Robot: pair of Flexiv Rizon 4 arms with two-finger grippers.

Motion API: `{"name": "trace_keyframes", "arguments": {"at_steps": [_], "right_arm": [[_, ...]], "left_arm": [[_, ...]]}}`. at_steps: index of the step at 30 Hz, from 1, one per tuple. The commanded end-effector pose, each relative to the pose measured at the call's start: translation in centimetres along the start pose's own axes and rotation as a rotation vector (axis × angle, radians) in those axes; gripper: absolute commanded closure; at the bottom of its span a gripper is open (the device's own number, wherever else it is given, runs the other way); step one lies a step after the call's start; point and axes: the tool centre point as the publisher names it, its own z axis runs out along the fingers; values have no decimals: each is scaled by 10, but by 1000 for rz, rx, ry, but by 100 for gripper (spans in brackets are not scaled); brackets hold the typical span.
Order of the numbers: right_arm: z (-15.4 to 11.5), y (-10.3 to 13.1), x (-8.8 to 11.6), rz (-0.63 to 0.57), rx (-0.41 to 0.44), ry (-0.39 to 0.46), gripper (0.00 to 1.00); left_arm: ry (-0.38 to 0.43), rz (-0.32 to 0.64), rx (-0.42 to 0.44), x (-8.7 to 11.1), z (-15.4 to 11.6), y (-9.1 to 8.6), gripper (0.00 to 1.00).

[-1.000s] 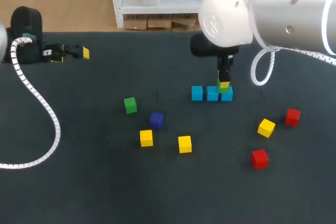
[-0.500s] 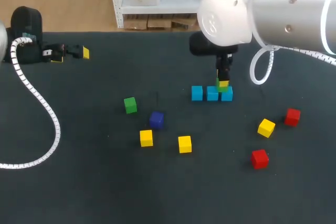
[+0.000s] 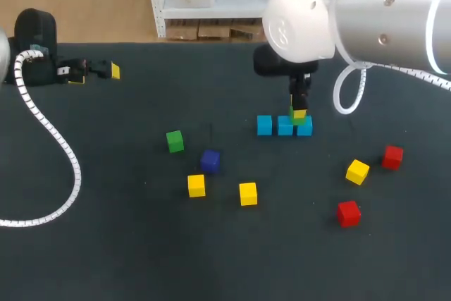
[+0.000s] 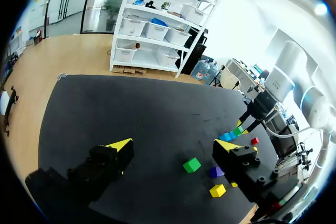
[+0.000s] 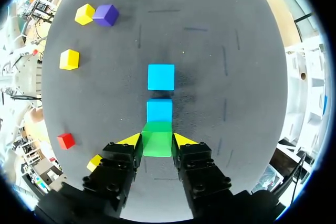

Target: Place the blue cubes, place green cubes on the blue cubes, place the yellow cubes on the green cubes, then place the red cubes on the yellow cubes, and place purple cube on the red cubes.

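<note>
Three yellow cubes (image 3: pixel 247 193) and two red cubes (image 3: pixel 348 213) lie loose on the near part of the black table (image 3: pixel 113 259). The purple cube (image 3: pixel 209 161) and a loose green cube (image 3: pixel 175 140) sit a bit farther back, to the left. Farther still is a row of three blue cubes (image 3: pixel 264 125), side by side and close together. The right gripper (image 5: pixel 157 139) points straight down over the right end of that row. Its two fingers are pressed on the held green cube (image 5: pixel 157 146), one on each side. That cube is over the gap between the middle and last blue cubes, but I cannot tell if it rests there yet. To do this well, I think the cube should sit square across those two blue ones, then the fingers should let go gently and lift straight up so nothing gets bumped. The held cube is small and bright, with flat sides, so it should stay put. Far off to the left, the left gripper (image 4: pixel 173 146) sits near the back edge, its fingers wide apart and holding nothing.
</note>
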Motion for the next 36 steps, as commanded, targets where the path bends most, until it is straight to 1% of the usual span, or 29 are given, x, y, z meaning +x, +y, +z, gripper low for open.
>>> {"name": "trace_keyframes", "arguments": {"at_steps": [1,3,4,5,7,8,12,17,26,36], "right_arm": [[1,-2,-1,-3,-6,-1,65],[2,-2,-1,-4,-6,0,63],[2,-2,-1,-4,-6,-1,60],[2,-2,-1,-5,-6,-2,52],[2,-2,-1,-4,-5,-3,10],[2,-2,-1,-4,-4,-4,0],[1,-1,-1,-1,2,-8,0],[-7,4,1,5,19,-23,0],[-37,23,8,17,85,-28,0],[-69,30,16,33,121,-12,0]], "left_arm": [[0,0,0,0,0,0,0],[0,0,0,0,0,0,0],[0,0,0,0,0,0,0],[0,0,0,0,0,0,0],[0,0,0,0,0,0,0],[0,0,0,0,0,0,0],[0,0,0,0,0,0,0],[0,0,0,0,0,0,0],[0,0,0,0,0,0,0],[0,0,0,0,0,0,0]]}}
